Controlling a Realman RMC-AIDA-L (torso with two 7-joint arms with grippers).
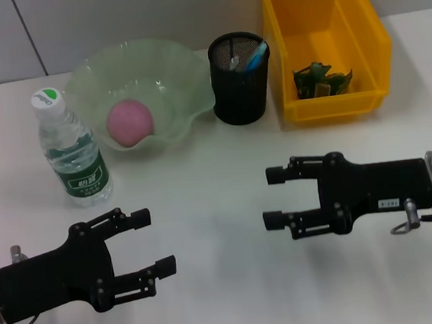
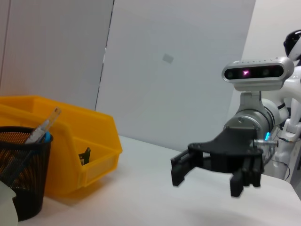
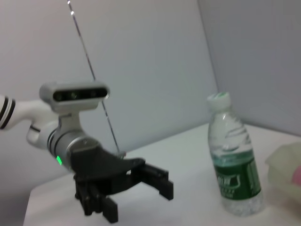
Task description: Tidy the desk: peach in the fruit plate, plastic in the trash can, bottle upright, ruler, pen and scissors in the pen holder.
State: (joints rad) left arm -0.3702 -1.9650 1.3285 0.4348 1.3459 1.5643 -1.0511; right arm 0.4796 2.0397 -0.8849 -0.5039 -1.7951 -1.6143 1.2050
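Observation:
A pink peach [image 1: 129,122] lies in the pale green fruit plate [image 1: 184,65]. The water bottle [image 1: 73,149] stands upright to the plate's left. Green plastic [image 1: 321,79] sits inside the yellow trash can [image 1: 324,14]. The black mesh pen holder [image 1: 241,90] holds a blue pen [image 1: 255,55] and a clear ruler [image 2: 49,122]; the scissors are hidden. My left gripper [image 1: 153,241] hovers open and holds nothing at the front left. My right gripper [image 1: 273,198] hovers open at the front right, facing the left one, also holding nothing.
The white desk [image 1: 216,162] runs back to a grey wall. Plate, pen holder and trash can stand in a row along the back. The right wrist view shows the bottle [image 3: 233,174] beside the plate's rim [image 3: 287,160].

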